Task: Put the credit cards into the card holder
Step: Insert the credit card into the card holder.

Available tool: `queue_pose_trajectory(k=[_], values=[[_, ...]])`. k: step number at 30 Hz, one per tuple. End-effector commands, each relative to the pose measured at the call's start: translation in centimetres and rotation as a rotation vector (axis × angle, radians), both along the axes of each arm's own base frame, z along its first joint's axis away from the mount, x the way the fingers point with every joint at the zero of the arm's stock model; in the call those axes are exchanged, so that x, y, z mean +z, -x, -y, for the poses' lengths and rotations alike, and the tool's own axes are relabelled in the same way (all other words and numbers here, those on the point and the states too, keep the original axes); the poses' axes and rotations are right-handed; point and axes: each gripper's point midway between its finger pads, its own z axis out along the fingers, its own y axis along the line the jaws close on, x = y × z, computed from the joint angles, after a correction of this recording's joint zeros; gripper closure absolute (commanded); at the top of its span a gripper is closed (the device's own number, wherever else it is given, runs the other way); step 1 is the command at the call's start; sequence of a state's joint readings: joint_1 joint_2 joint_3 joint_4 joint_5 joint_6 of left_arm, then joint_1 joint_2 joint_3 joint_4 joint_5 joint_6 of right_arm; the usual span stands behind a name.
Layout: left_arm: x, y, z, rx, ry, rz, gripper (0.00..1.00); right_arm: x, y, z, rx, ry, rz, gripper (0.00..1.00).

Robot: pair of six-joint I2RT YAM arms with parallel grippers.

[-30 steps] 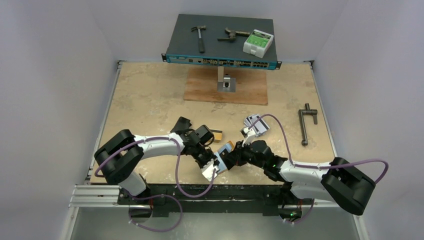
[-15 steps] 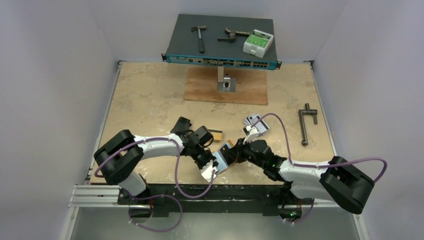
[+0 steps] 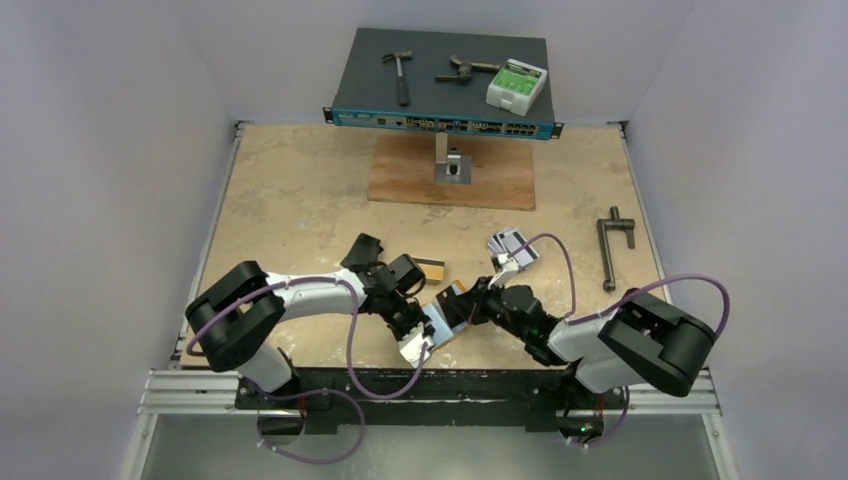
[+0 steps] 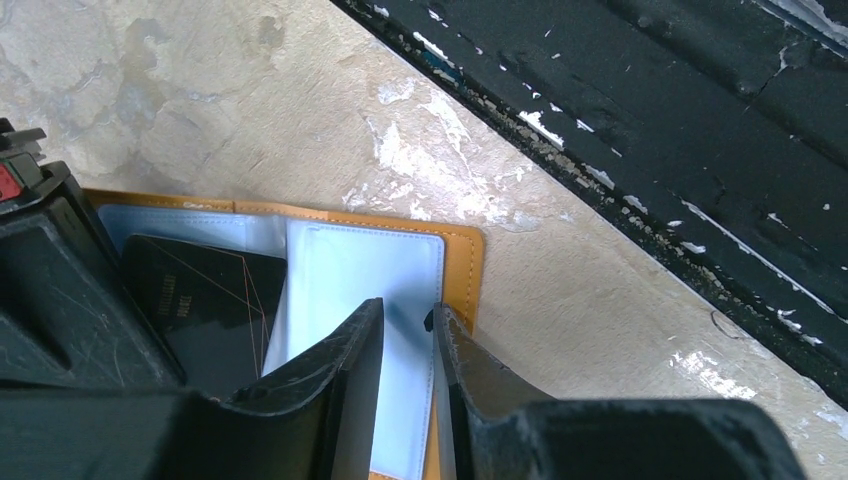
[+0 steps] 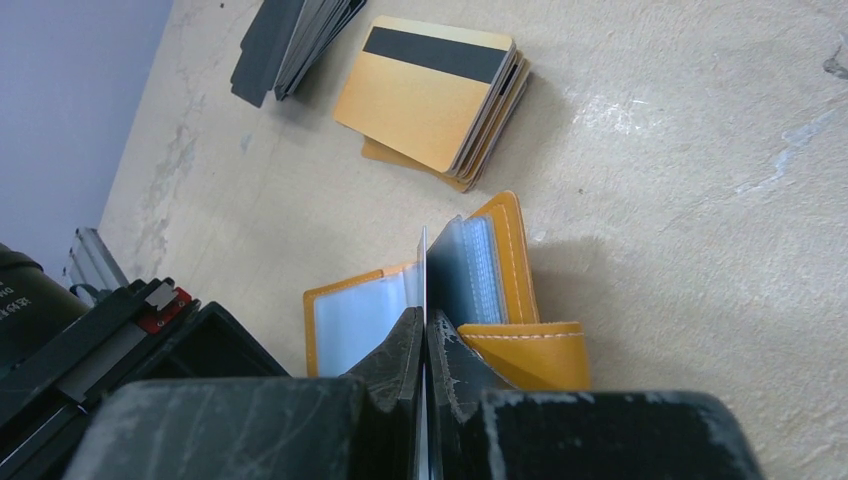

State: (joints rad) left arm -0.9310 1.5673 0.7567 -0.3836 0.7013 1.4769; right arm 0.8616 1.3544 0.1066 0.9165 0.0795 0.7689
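Right gripper (image 5: 424,335) pinches one card (image 5: 423,275) edge-on at the open card holder (image 5: 500,290); left gripper (image 4: 408,330) rests on a clear sleeve (image 4: 350,290); yellow card stack (image 5: 430,100) upper centre remains.

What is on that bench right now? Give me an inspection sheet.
Surface: beige table, scuffed, white patches.
Job's things: orange holder open near the front edge; yellow cards stacked beyond it; grey cards fanned further off.
Clutter: switch at the far edge carrying a hammer, a clamp and a green box; board with a metal block; black tool at right.
Claws: left claw rests part open on a holder sleeve; right claw is shut on a card, edge-on at the sleeves.
Cables: purple cables loop on both arms; one arcs over the grey cards.
Surroundings: white walls.
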Motion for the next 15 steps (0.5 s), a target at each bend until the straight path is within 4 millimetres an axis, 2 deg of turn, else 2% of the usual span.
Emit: queue_pose_trajectory(k=[1, 5, 15], values=[[0.3, 1.2, -0.2, -0.037, 0.011, -0.024, 0.75, 1.3, -0.4, -0.6, 0.0, -0.073, 0.03, 1.0], [0.3, 1.2, -0.1, -0.037, 0.006, -0.021, 0.76, 0.7, 0.2, -0.2, 0.009, -0.05, 0.013, 1.0], [0.1, 1.2, 0.2, -0.039, 0.003, -0.016, 0.76, -0.2, 1.6, -1.2, 0.088, -0.085, -0.029, 1.0]])
